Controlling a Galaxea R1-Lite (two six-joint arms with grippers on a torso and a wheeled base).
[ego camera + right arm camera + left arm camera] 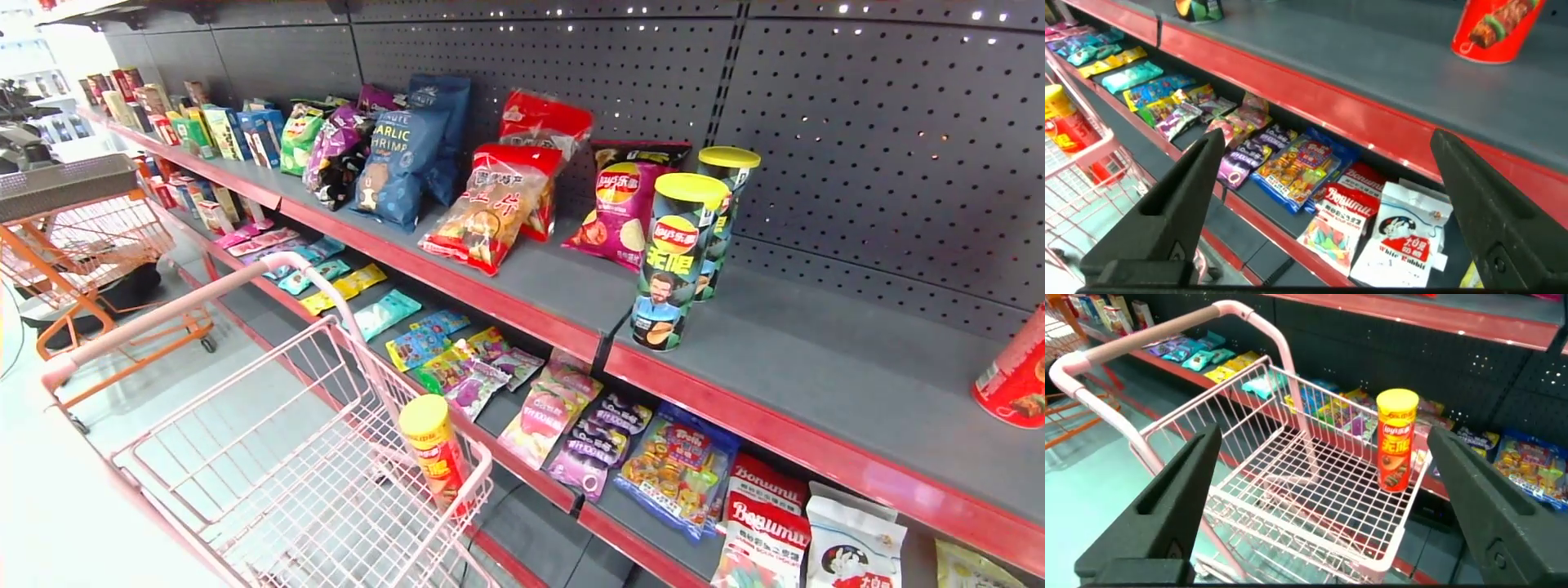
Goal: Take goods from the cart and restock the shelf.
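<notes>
There's the shelf [816, 359], running long right beside the pink cart [163, 318], snack bags [490, 212] lined up on both tiers. The left gripper [1324, 434] hangs above the cart's basket, jaws wide apart, nothing in them. The right gripper [1327, 139] is out past the cart's front end, facing the lower tier, jaws apart too. And the goods: one yellow-lidded chip canister [435, 453] stands upright inside the cart, in the front corner nearest the shelf. Two green canisters [678, 261] stand on the upper tier, beyond the cart.

Bright even light, glints on pegboard [857, 122], wide-angle bowed edges
</notes>
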